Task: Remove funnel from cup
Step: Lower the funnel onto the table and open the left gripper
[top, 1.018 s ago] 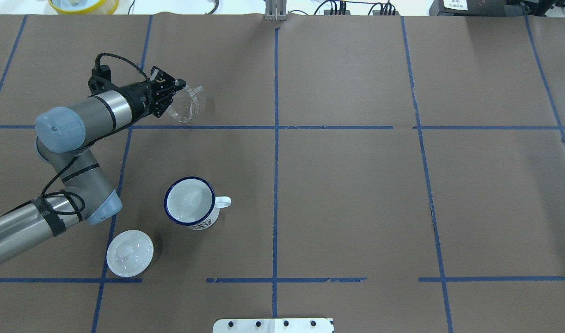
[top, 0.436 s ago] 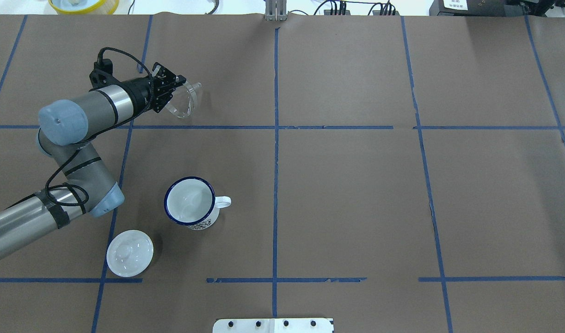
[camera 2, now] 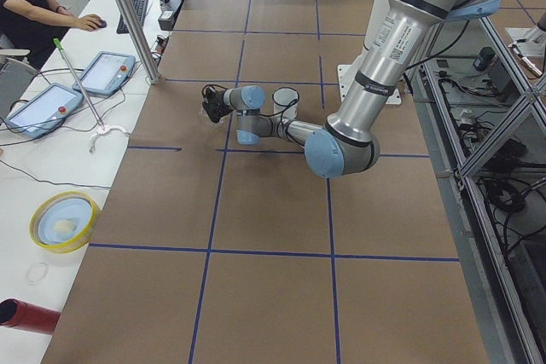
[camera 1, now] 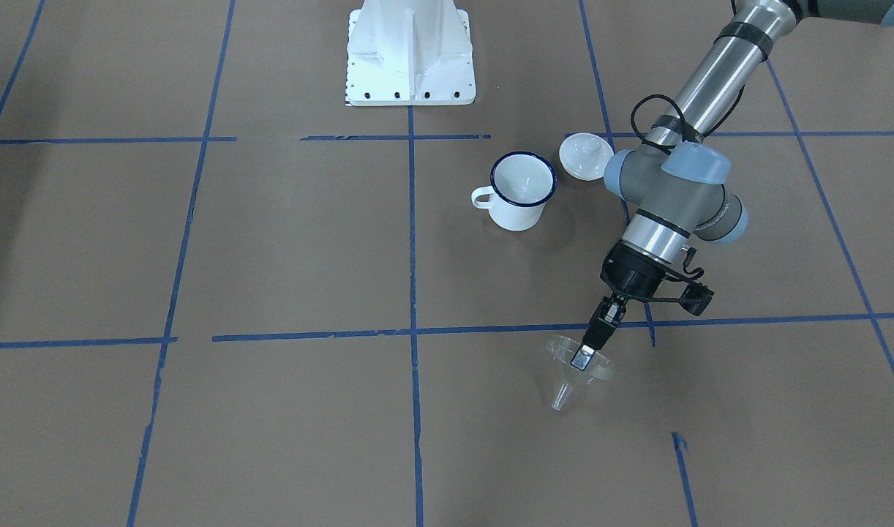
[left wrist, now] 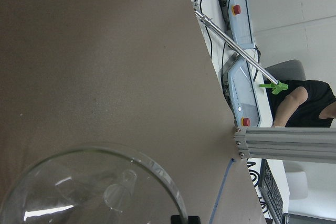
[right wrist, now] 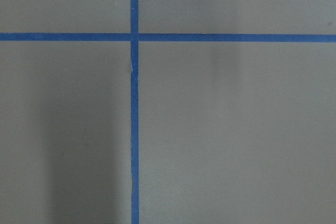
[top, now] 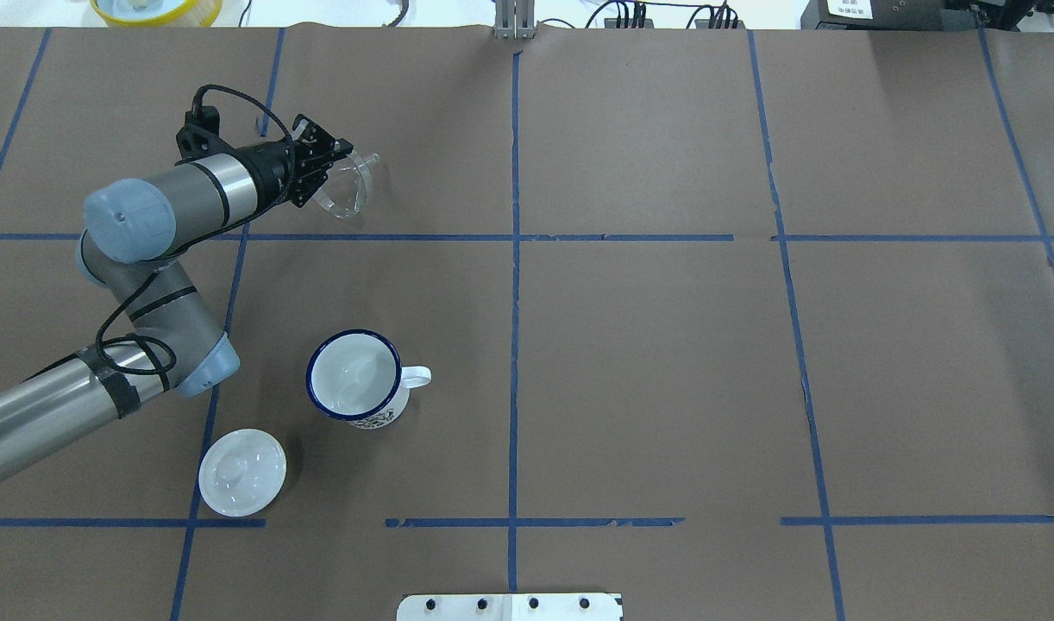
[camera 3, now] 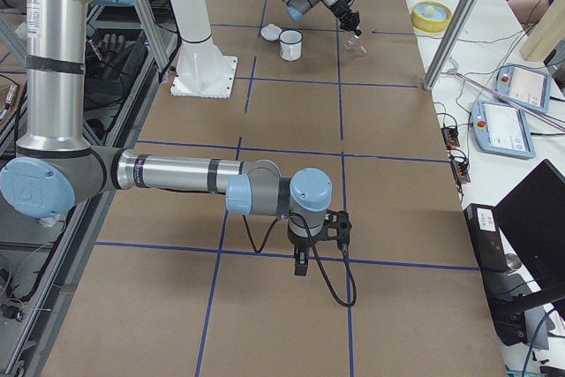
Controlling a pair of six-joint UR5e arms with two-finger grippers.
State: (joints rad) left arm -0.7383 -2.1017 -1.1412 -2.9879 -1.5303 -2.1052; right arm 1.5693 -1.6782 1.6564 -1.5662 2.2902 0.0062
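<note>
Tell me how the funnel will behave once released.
Pinched by its rim in the left tool, the funnel looks like thin clear plastic: probably light, fairly stiff. Round cone, narrow spout: likely to tip and roll.

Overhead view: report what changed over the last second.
The left gripper, still shut on the funnel, shifted slightly away from the robot and seems to have sunk a little lower, carrying the funnel with it. Nothing was taken hold of or let go. The cup and the white lid stayed where they were.
</note>
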